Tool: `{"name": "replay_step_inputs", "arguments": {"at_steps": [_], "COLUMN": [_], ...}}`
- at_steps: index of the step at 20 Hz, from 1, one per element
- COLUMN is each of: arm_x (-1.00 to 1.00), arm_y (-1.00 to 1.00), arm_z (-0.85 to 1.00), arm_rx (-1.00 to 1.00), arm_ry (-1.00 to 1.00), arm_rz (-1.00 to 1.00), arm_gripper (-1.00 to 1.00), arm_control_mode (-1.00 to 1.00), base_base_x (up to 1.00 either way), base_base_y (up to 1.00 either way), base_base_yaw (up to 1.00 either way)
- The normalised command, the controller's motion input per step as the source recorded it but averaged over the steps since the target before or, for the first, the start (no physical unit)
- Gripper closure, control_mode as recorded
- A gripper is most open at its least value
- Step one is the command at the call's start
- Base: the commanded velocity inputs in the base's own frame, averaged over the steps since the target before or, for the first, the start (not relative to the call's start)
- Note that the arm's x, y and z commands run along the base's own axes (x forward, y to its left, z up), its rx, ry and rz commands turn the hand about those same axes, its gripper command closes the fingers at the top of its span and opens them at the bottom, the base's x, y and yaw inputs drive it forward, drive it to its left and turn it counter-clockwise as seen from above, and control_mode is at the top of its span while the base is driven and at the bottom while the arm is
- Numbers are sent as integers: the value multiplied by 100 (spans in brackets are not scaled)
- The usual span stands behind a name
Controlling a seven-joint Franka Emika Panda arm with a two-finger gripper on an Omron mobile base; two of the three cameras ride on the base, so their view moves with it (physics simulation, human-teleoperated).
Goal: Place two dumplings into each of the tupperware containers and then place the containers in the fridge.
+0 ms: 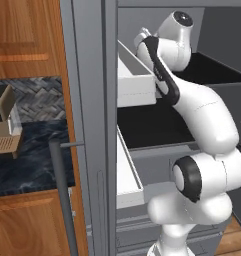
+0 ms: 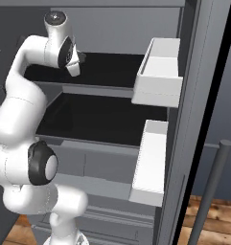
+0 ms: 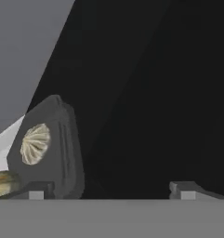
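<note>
Tray (image 3: 50,148) with two dumplings on a dark fridge shelf, end effector (image 3: 111,189) apart beside it.

The tray looks grey in the fridge's shade, shallow with rounded corners, and lies at the left of the hand view, just past the left finger tip (image 3: 36,190). One dumpling (image 3: 35,144), pale beige with fanned ridges, sits in its middle; a second dumpling (image 3: 3,182), more golden, lies at the near left edge. The finger tips stand wide apart with nothing between them. The white arm (image 1: 202,115) rises from the base, bends at the elbow and reaches into the open fridge (image 2: 107,119) over the upper shelf, beyond the white door bins (image 2: 157,76).
</note>
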Motion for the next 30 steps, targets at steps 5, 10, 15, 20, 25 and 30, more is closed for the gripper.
{"name": "replay_step_inputs", "arguments": {"at_steps": [5,10,15,20,25,30], "arm_x": [-96,-99,-100,-100,-100,-100], "arm_y": [-14,-24,-52,-29,-7,0], "arm_z": [13,33,0,0,-23,-26], "arm_rx": [0,-1,-3,-20,-27,-32], "arm_ry": [-22,-2,0,3,11,16], "arm_rz": [0,0,3,20,28,26], "arm_gripper": [-100,-100,-100,-100,-100,-100], "arm_control_mode": [-100,-100,-100,-100,-100,-100], "base_base_x": [0,0,0,0,0,0], "base_base_y": [0,0,0,0,0,0], "base_base_yaw": [0,0,0,0,0,0]}}
